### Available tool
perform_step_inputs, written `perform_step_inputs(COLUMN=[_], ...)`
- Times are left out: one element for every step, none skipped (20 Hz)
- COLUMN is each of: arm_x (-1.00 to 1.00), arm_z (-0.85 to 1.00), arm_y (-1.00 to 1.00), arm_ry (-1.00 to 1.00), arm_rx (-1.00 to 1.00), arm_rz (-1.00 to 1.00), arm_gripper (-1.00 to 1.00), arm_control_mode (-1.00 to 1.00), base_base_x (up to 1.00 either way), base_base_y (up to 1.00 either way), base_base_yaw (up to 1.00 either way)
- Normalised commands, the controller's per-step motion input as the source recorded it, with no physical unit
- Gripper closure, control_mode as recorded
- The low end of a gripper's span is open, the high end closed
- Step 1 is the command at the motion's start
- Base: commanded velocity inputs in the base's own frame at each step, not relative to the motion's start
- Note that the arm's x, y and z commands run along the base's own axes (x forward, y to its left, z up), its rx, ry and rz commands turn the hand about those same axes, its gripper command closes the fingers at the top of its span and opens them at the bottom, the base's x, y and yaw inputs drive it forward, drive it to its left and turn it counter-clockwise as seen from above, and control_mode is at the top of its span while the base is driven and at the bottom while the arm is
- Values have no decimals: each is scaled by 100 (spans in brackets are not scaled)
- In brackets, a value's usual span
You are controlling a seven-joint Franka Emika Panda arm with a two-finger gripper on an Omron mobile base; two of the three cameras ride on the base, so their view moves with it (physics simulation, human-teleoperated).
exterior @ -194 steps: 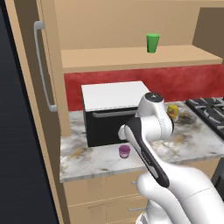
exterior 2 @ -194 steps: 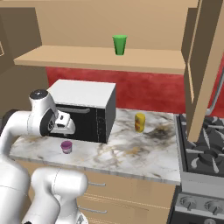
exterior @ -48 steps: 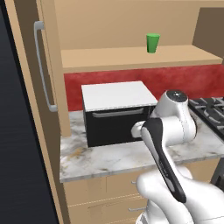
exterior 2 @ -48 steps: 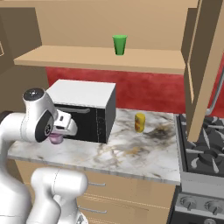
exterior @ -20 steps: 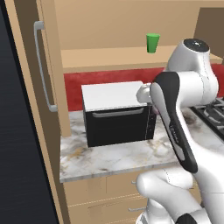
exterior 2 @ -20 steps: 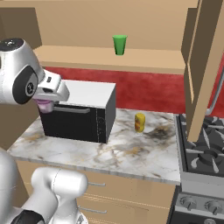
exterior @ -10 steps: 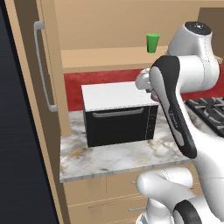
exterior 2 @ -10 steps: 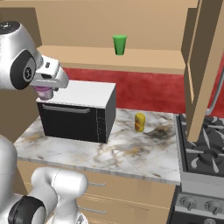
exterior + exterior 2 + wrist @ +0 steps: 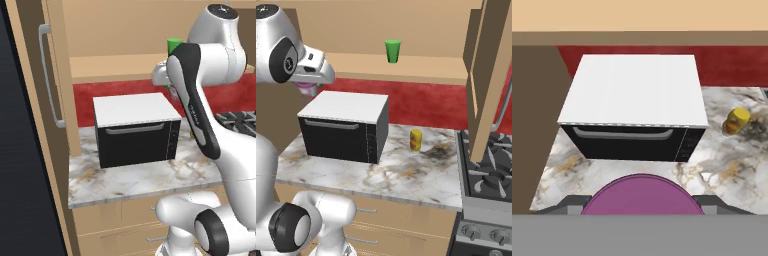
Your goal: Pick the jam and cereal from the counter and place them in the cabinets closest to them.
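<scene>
Gripper (image 9: 306,86) is raised above the microwave (image 9: 346,125), level with the front edge of the open cabinet's shelf (image 9: 406,67), and its jaws are clamped on the jam jar (image 9: 642,195), set moderately wide to fit it. In the hand view the jar's purple top sits between the two grey fingertips (image 9: 567,202), looking down on the microwave's white top and black door. From the right base view a bit of purple-pink jar (image 9: 305,88) shows under the white hand. In the left base view the hand (image 9: 162,75) is partly behind the arm's dark forearm, close to the shelf edge; jar not discernible there. Green cup (image 9: 392,51) stands on the shelf, to the right of the gripper and well apart. A yellowish stacked round item (image 9: 415,140) sits on the marble tabletop (image 9: 406,175) to the right of the microwave, near the stove (image 9: 486,165). Cabinet door (image 9: 491,75) on the right hangs open.
</scene>
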Motion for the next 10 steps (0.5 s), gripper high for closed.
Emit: perform_step_inputs(arm_x=[20,19,18,16,12,0,0,0,0,0], arm_z=[33,27,20,16,13,5,0,0,0,0], arm_y=[4,4,5,5,4,3,0,0,0,0], arm_ry=[-7,-7,-9,-10,-9,-8,0,0,0,0], arm_rx=[0,0,0,0,0,0,0,0,0,0], arm_rz=[0,0,0,0,0,0,0,0,0,0], arm_gripper=[100,100,100,100,100,100,100,100,100,100], arm_control_mode=[-100,-100,-100,-100,-100,-100,-100,-100,-100,-100], base_base_x=[0,0,0,0,0,0,0,0,0,0], base_base_y=[0,0,0,0,0,0,0,0,0,0], base_base_yaw=[0,0,0,0,0,0,0,0,0,0])
